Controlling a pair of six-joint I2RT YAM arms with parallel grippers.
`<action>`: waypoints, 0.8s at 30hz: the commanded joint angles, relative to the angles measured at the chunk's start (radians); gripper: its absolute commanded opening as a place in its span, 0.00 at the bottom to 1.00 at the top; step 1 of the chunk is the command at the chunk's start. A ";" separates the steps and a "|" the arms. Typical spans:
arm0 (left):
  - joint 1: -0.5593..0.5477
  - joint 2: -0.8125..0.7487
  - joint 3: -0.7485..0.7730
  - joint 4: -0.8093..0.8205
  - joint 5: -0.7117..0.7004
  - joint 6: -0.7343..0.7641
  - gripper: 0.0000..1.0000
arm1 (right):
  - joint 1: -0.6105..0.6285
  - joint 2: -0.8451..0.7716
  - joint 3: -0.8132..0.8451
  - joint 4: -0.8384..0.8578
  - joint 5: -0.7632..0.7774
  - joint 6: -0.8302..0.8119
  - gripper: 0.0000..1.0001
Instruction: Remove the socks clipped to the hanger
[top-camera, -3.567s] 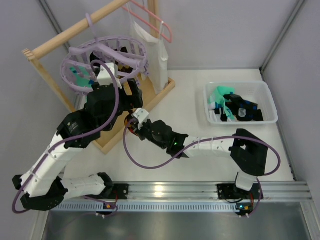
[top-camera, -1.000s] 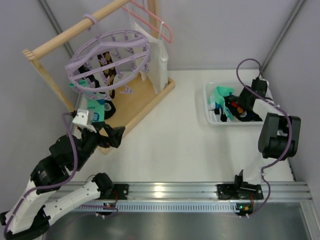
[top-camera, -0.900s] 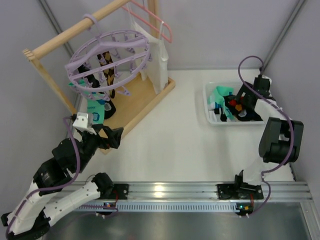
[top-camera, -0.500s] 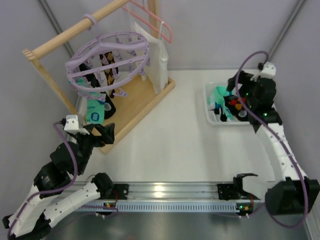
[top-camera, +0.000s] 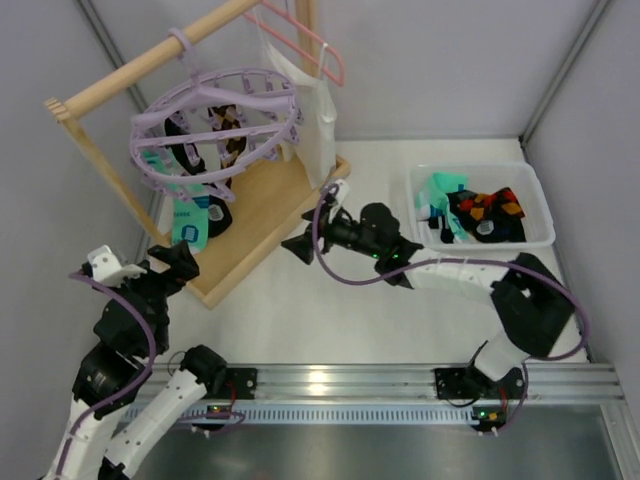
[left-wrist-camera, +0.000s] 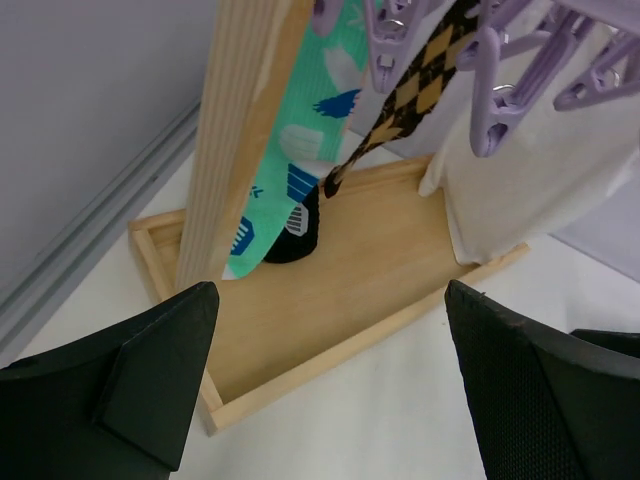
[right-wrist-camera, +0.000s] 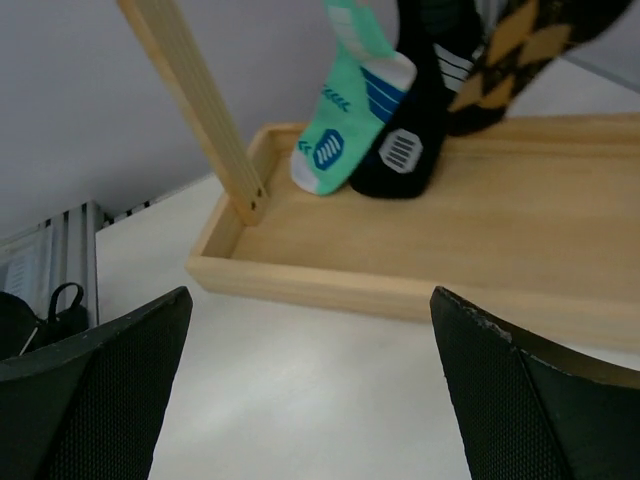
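Right gripper (right-wrist-camera: 310, 295): jaws spread wide, nothing held. It is set low, just off the base (right-wrist-camera: 520, 240), facing the sock toes. Left gripper (left-wrist-camera: 330, 290): jaws likewise wide apart and empty, near the base corner, with the post (left-wrist-camera: 240, 140) standing between it and part of the mint sock (left-wrist-camera: 310, 120).

Hanger (top-camera: 232, 72) is hung by its hook from the rail (top-camera: 150, 62). Three socks are seen hanging from its clips (left-wrist-camera: 490, 90): mint, black (left-wrist-camera: 298, 225) and checked (left-wrist-camera: 410, 90). Other socks lie in the bin (top-camera: 470, 168), well apart. Task judged part done.

Risks noted:
- Hanger is held by the hook alone. A downward or sideways pull on a sock is likely to swing or tilt it, and could lift the hook off the rail if a clip does not let go.
- Mint and black toes are touching. Two socks could be pinched in one grasp, loading two clips at once.
- Right gripper sits close to the base rim; a forward reach at this height could strike the wood.
- Cloth (left-wrist-camera: 530, 170) hangs just beside the clips and could be caught by a finger in error.
- Both arms point at the same small area, so a clash is possible if they are moved together.

Markings: blue chevrons and a blue striped badge are seen on the mint sock; a white striped patch on the black toe. No lettering or brand can be read in any view.
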 joint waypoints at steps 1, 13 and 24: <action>0.071 -0.053 -0.021 0.040 -0.037 -0.038 0.98 | 0.087 0.147 0.184 0.233 -0.081 -0.071 0.98; 0.130 -0.200 -0.035 0.040 -0.096 -0.045 0.98 | 0.109 0.804 0.993 0.095 -0.155 -0.075 0.98; 0.130 -0.105 -0.010 0.068 0.160 0.022 0.98 | 0.101 0.858 0.945 0.285 -0.031 -0.045 0.93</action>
